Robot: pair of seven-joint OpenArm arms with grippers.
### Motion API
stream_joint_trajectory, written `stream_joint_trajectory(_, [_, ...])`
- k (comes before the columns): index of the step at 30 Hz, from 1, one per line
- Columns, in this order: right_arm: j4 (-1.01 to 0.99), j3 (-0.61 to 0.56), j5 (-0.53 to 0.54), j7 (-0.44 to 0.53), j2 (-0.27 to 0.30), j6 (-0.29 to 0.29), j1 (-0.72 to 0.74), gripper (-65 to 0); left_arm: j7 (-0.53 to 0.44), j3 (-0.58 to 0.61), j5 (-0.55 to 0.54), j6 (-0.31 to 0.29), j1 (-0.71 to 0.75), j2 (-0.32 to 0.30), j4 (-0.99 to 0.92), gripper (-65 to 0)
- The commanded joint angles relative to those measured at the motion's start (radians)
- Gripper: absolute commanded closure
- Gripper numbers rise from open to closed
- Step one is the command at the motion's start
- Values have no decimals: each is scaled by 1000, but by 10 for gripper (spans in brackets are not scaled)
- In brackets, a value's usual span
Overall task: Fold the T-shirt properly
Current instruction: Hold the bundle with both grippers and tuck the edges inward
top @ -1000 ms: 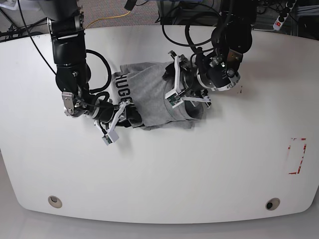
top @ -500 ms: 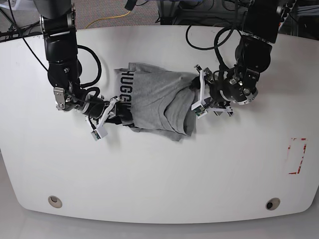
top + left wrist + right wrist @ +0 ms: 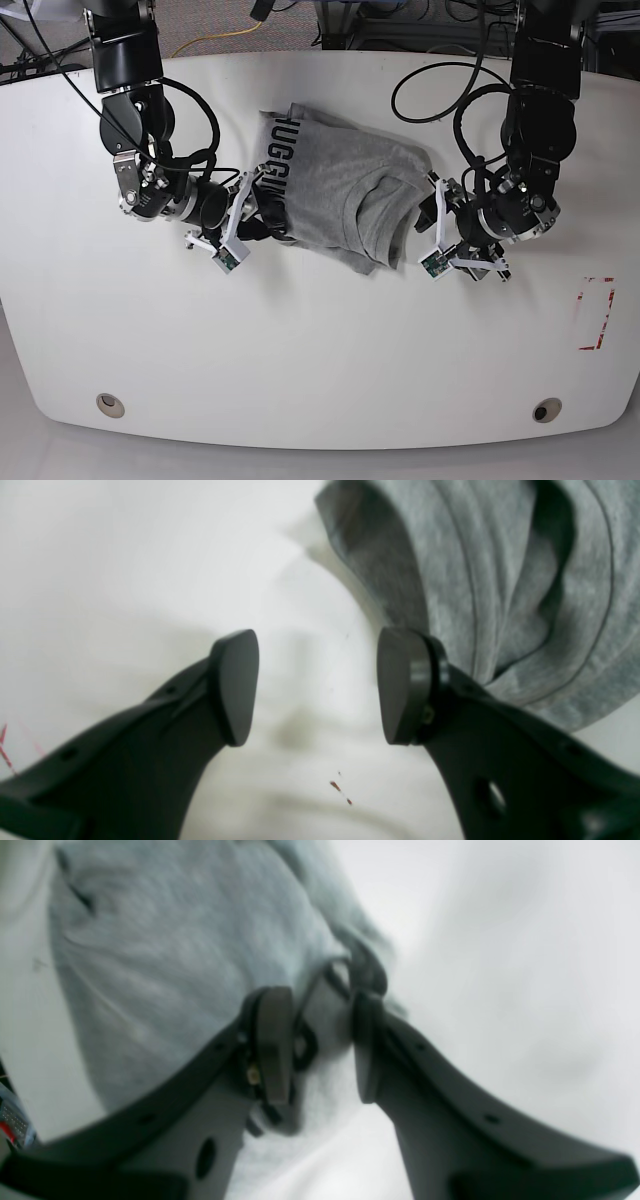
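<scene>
My heather-grey short-sleeved cotton T-shirt [image 3: 335, 195] lies crumpled and partly folded on the white rounded table [image 3: 320, 350], towards the table's far edge and about midway between its two ends. Black block lettering [image 3: 272, 170] runs along the shirt's edge on the side of my right arm, and on the opposite side a rounded fold of cloth [image 3: 385, 215] bulges up.

My right claw [image 3: 315, 1040] is at the lettered edge of the shirt. Its two dark fingers [image 3: 272, 1045] stand a little apart with grey cloth and a dark ribbed edge bunched between them, so it is pinching the shirt [image 3: 190, 965]. In the overhead view that claw [image 3: 240, 222] sits against the shirt's lettered edge, with its arm reaching in from the far corner.

My left claw [image 3: 317, 685] is about half open, with only bare white table [image 3: 125, 555] between its two flat black pads [image 3: 235, 685]. One pad sits just beside the rolled grey folds of the shirt [image 3: 475, 580]; whether it touches the cloth I cannot tell. From above, this claw [image 3: 437, 235] hangs just off the shirt's bulging fold.

Beyond my left arm, near the table's end, a red taped rectangle [image 3: 597, 313] marks the surface, well apart from the shirt.
</scene>
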Motion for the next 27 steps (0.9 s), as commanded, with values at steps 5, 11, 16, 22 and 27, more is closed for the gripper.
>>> stream_joint_trajectory(5, [76, 6, 13, 1, 5, 7, 29, -190, 12, -27, -8, -30, 87, 77, 141, -351])
stream_joint_trajectory(11, [71, 2, 13, -30, -27, 8, 35, -192, 12, -25, -3, -25, 177, 162, 141, -351])
stream_joint_trajectory(16, [19, 1, 9, -30, -73, 16, 18, -192, 12, -25, 0, -22, 222, 210, 132, -351])
stream_joint_trajectory(22, [-113, 1, 7, 4, -89, 16, 34, -192, 6, -25, 0, -22, 216, 212, -19, -351])
stream_joint_trajectory(27, [-191, 2, 7, 67, -40, 16, 41, -192, -55, -25, -2, -23, 164, 159, -123, -351])
